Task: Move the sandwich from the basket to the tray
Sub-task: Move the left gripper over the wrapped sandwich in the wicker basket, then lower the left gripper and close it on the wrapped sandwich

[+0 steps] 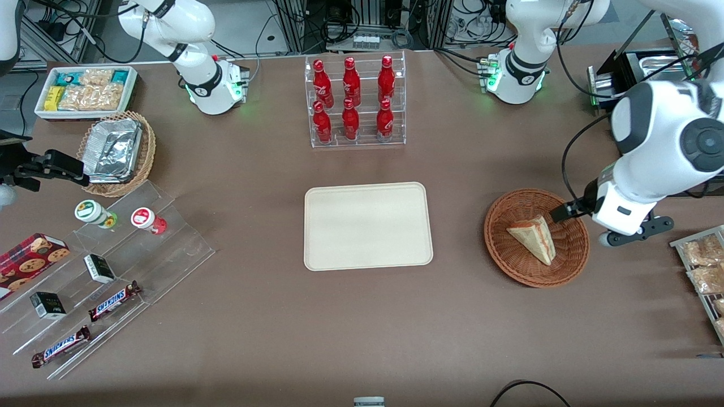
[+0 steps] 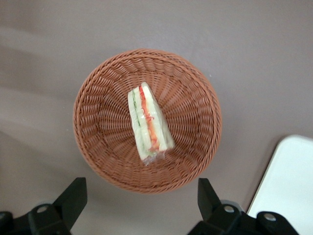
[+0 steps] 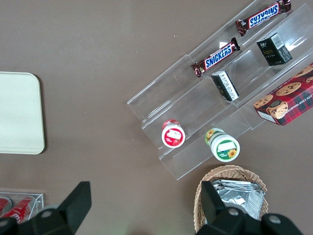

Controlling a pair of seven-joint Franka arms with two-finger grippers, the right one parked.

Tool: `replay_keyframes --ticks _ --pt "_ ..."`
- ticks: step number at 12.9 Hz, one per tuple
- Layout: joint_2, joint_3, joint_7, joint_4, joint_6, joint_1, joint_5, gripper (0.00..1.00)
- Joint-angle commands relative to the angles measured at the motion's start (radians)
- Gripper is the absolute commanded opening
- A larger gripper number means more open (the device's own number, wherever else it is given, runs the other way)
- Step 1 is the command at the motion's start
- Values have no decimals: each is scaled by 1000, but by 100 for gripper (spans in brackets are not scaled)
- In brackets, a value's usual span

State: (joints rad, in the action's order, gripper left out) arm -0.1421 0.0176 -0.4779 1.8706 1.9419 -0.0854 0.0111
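Observation:
The sandwich (image 1: 534,237), a pale bread wedge with red and green filling, lies in the round reddish-brown basket (image 1: 512,265). In the left wrist view the sandwich (image 2: 148,125) rests near the middle of the basket (image 2: 98,147), cut edge up. My left gripper (image 1: 568,212) hangs above the basket's rim at the working arm's end. It is open (image 2: 141,198), its dark fingers (image 2: 73,196) spread wide with nothing between them. The cream tray (image 1: 367,226) lies flat at the table's centre, beside the basket, and its corner (image 2: 288,186) shows in the left wrist view.
A clear rack of red bottles (image 1: 355,102) stands farther from the front camera than the tray. Toward the parked arm's end are a tan basket with foil (image 1: 116,150), a white bin of snacks (image 1: 85,90) and clear steps with candy bars (image 1: 113,299). A snack rack (image 1: 704,271) sits at the working arm's end.

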Motion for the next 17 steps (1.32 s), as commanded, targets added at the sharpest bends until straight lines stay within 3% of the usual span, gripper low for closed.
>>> replay_keyframes --ticks 1,9,17 --pt "10 5 -145 108 118 -8 16 100" --pt "-36 4 -154 295 403 -7 27 100" --pt "-109 4 -154 326 509 -8 29 99"
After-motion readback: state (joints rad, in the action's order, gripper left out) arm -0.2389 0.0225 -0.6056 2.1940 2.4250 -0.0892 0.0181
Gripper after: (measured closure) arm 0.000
